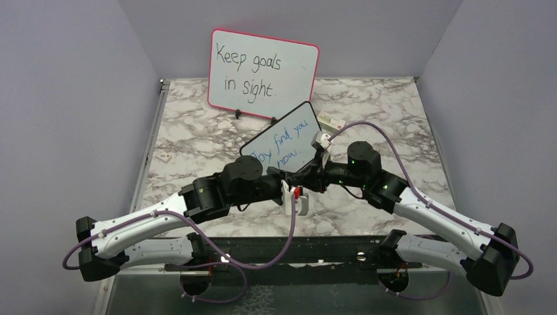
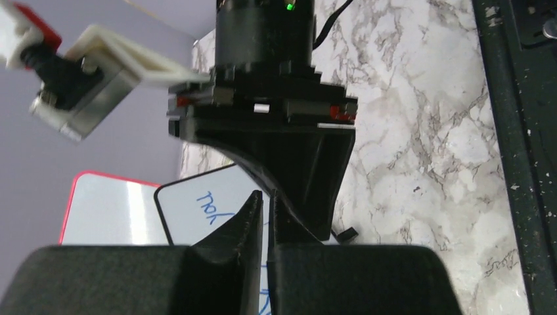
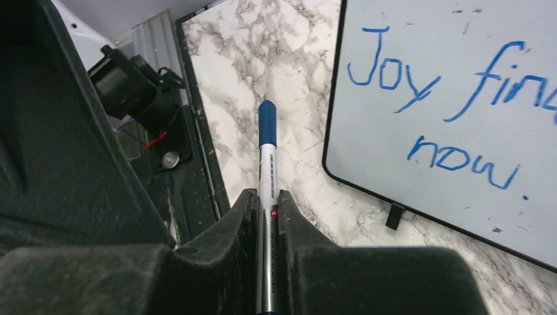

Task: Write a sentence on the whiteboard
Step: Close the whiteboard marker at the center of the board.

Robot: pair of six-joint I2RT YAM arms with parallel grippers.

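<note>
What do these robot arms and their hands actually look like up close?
The left arm and right arm have white shells between chunky black joints, purple cables looping alongside, and a tiny green light. The left hand and right hand each end in two black, wedge-shaped fingers.

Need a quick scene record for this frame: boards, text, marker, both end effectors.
whiteboard: black frame, on marble table
sentence: blue, "Joy find you now."
marker: blue, looks capped, off the board
right end effector: shut on marker
left end effector: shut, empty
pink-framed whiteboard: upright behind, "Keep goals in sight"
</note>
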